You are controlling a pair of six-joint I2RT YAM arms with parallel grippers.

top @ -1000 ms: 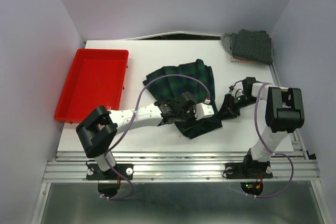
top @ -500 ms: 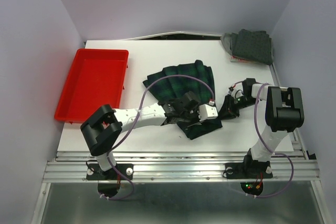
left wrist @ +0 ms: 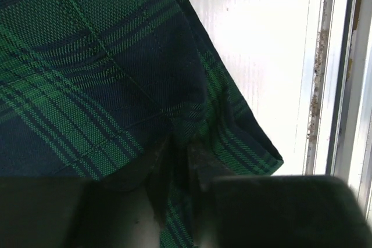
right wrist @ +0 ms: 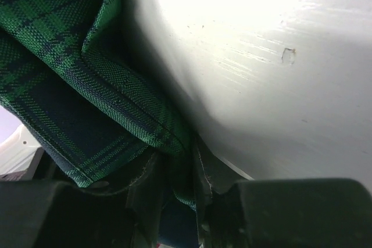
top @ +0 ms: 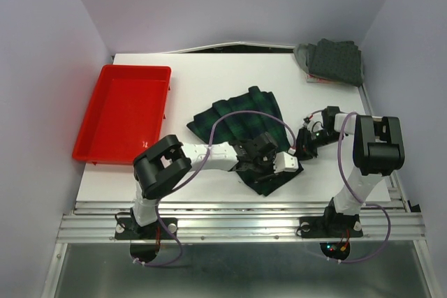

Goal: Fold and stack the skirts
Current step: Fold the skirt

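Observation:
The green-navy plaid skirt [top: 234,118] lies bunched on the white table [top: 209,71], its near right part doubled over. My left gripper [top: 271,165] is shut on a fold of the plaid cloth near its front right corner; the left wrist view shows the jaws [left wrist: 177,166] pinching the skirt [left wrist: 87,56]. My right gripper [top: 302,146] is shut on the skirt's right edge; the right wrist view shows its jaws [right wrist: 174,172] clamped on the hem [right wrist: 64,85]. The charcoal dotted skirt [top: 337,59] lies folded at the back right on the grey skirt [top: 302,54].
A red plastic tray [top: 126,109] sits at the left of the table. The table's front edge and metal rail [left wrist: 334,85] are close to the left gripper. The two grippers are close together at the skirt's right side.
My left gripper has moved toward the front right with the plaid cloth, dragging the skirt nearer to the front edge. My right gripper has shifted slightly inward, still holding the hem.

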